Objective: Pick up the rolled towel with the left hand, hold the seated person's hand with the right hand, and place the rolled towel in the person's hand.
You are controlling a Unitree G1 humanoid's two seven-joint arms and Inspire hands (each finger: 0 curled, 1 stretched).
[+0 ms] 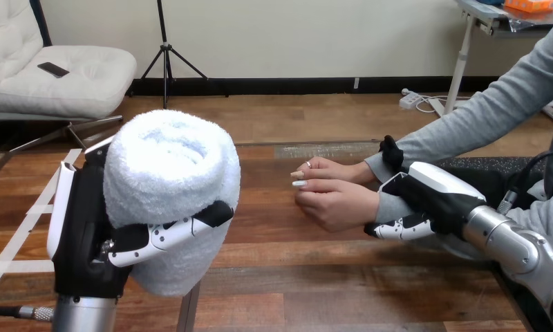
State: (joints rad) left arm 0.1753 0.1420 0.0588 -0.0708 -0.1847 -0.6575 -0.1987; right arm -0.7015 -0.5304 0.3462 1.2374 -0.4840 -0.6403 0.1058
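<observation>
The rolled white towel (169, 187) is lifted above the table's left part, held upright and close to the view. My left hand (87, 235) is shut on it, one finger (177, 232) curled across its front. At the right the person's two hands rest together over the table, the farther hand (329, 169) just behind the nearer hand (339, 204), which lies on its side with fingers loosely curled. My right hand (426, 197) is at the nearer hand's wrist, fingers over the grey sleeve and thumb (398, 228) curled under it.
The wooden table (294, 277) runs across the view. White tape strips (25, 221) lie along its left side. The person's grey-sleeved arm (481, 114) comes in from the upper right.
</observation>
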